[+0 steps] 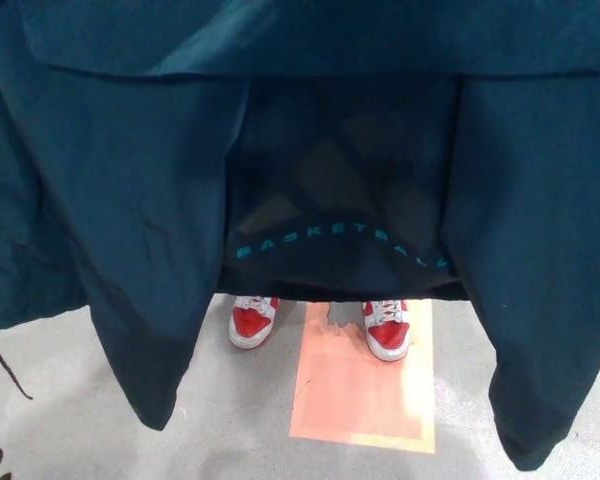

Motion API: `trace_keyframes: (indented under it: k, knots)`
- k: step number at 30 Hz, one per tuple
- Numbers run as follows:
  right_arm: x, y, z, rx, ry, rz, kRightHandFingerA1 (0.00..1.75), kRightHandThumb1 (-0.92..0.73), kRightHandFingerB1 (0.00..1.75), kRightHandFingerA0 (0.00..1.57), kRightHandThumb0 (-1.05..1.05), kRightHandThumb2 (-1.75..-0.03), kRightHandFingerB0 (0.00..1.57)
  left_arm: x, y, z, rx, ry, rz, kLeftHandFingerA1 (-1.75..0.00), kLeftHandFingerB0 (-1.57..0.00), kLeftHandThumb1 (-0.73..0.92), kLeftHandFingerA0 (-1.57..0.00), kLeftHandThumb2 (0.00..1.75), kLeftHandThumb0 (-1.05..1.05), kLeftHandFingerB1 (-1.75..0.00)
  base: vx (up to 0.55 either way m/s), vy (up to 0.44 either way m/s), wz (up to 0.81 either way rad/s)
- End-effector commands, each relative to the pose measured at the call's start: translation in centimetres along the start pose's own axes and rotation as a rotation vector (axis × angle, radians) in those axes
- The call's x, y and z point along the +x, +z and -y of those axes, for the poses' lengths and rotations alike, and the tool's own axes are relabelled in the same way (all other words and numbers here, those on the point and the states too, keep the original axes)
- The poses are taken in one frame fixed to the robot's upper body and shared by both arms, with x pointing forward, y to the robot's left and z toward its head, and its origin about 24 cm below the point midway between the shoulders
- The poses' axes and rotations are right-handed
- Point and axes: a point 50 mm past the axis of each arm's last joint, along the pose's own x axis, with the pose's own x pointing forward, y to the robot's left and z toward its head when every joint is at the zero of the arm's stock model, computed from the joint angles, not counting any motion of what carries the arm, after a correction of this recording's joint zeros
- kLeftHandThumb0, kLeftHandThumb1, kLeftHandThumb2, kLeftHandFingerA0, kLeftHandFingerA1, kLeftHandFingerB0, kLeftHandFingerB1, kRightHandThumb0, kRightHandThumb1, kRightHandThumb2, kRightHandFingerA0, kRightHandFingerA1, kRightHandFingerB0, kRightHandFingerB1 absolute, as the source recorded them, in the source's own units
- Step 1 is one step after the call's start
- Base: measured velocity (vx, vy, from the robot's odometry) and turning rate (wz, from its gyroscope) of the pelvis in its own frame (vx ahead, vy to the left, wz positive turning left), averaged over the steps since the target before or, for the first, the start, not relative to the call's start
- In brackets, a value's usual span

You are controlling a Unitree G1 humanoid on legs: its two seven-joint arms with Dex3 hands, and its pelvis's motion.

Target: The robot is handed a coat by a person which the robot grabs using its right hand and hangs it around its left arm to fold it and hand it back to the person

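A dark teal coat (pixel 130 200) fills almost the whole head view, hanging spread out close before the camera. Its two front panels or sleeves drop down at the left (pixel 150 370) and the right (pixel 540 400). Between them a darker inner part shows a logo and the teal word BASKETBALL (pixel 340 240). Only the dark fingertips of my hands show, at the bottom corners; the coat hides whatever holds it up.
A person stands just behind the coat; only the red and white shoes (pixel 252 320) (pixel 387 328) show below its hem. An orange square (pixel 365 380) is marked on the grey floor (pixel 240 420). A thin dark cord (pixel 5 365) hangs at the left.
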Motion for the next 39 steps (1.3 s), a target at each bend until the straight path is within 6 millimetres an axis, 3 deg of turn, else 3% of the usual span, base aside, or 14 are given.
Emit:
trace_keyframes:
  k: [1,10,13,17,18,19,22,24,25,31,32,34,35,39]
  knots:
    - [-0.2,-0.2,0.8,0.010,-0.036,0.042,0.36,-0.79,0.20,0.08,-0.81,-1.08,0.07,-0.2,0.1,-0.5,0.001,-0.010,0.032,-0.29,-0.23,0.92,-0.14,0.70,-0.72,-0.32,0.00,0.000,0.00]
    - [-1.9,4.2,2.1,0.275,-0.044,0.413,0.30,-0.77,0.23,0.07,-0.80,-1.07,0.06,-0.2,0.0,0.3,-0.025,-0.036,0.076,-0.49,0.00,0.57,0.00,1.12,-0.35,-0.47,0.00,0.000,0.00]
    - [-5.6,5.8,1.7,0.327,-0.052,0.627,0.40,-0.73,0.30,0.04,-0.69,-1.06,0.03,-0.1,0.2,0.6,-0.042,-0.047,0.088,-0.27,-0.11,0.92,-0.11,0.70,-0.71,-0.29,0.07,0.001,0.02]
    - [-10.8,7.2,1.2,0.379,-0.099,0.859,0.46,-0.72,0.36,0.11,-0.73,-1.03,0.00,-0.1,0.2,0.7,0.001,-0.043,0.078,-0.30,-0.24,0.92,-0.15,0.71,-0.75,-0.33,0.09,0.000,0.04]
    - [-11.8,7.6,1.1,0.379,-0.125,0.896,0.31,-0.91,0.26,0.16,-0.69,-0.67,0.10,-0.1,0.2,0.7,-0.012,-0.040,0.081,-0.49,0.00,0.54,0.00,1.11,-0.36,-0.47,0.00,0.000,0.00]
    - [-13.3,8.3,1.1,0.354,-0.171,0.969,0.45,-0.69,0.38,0.09,-0.65,-1.02,0.00,-0.1,0.3,0.7,-0.026,-0.047,0.093,-0.27,-0.10,0.92,-0.10,0.71,-0.74,-0.27,0.00,0.000,0.00]
    - [-17.2,10.2,1.6,0.374,-0.280,1.174,0.47,-0.66,0.39,0.12,-0.72,-1.00,0.00,-0.1,0.5,0.7,-0.021,-0.044,0.112,-0.48,0.00,0.54,0.00,1.11,-0.36,-0.48,0.00,0.000,0.00]
    - [-19.1,11.5,2.4,0.368,-0.372,1.280,0.46,-0.68,0.38,0.10,-0.76,-1.03,0.01,0.0,0.8,0.8,-0.016,-0.046,0.118,-0.41,-0.01,0.80,-0.05,1.08,-0.85,-0.38,0.00,0.000,0.00]
    - [-21.1,12.9,3.5,0.380,-0.419,1.396,0.44,-0.69,0.37,0.04,-0.71,-1.05,0.02,0.0,1.0,0.9,-0.005,-0.049,0.133,-0.47,0.00,0.56,0.00,1.12,-0.35,-0.48,0.00,0.000,0.00]
    - [-26.3,15.6,6.1,0.361,-0.507,1.694,0.40,-0.70,0.35,0.02,-0.70,-1.08,0.02,0.0,1.0,1.2,0.041,-0.051,0.137,-0.48,0.00,0.75,-0.14,1.08,-0.75,-0.36,0.00,0.000,0.00]
    - [-27.3,16.0,6.5,0.343,-0.560,1.743,0.44,-0.69,0.36,0.04,-0.72,-1.05,0.01,0.0,0.9,1.1,0.021,-0.057,0.133,-0.29,-0.08,0.92,-0.11,0.71,-0.74,-0.26,0.00,0.000,0.00]
    - [-28.1,16.4,6.7,0.337,-0.614,1.779,0.44,-0.70,0.35,0.06,-0.71,-1.06,0.00,0.0,0.9,1.0,0.006,-0.054,0.128,-0.27,-0.09,0.92,-0.11,0.69,-0.72,-0.25,0.00,0.000,0.00]
    - [-28.8,16.8,6.9,0.320,-0.634,1.819,0.42,-0.69,0.34,0.03,-0.69,-1.05,0.02,-0.1,0.9,1.0,-0.013,-0.053,0.130,-0.36,-0.02,0.73,-0.02,1.09,-0.71,-0.33,0.00,0.000,0.00]
    - [-31.3,18.6,7.7,0.270,-0.612,1.942,0.46,-0.64,0.37,0.09,-0.79,-0.98,0.05,0.0,0.9,1.0,-0.016,-0.054,0.132,-0.42,-0.03,0.74,-0.04,1.08,-0.71,-0.32,0.00,0.000,0.00]
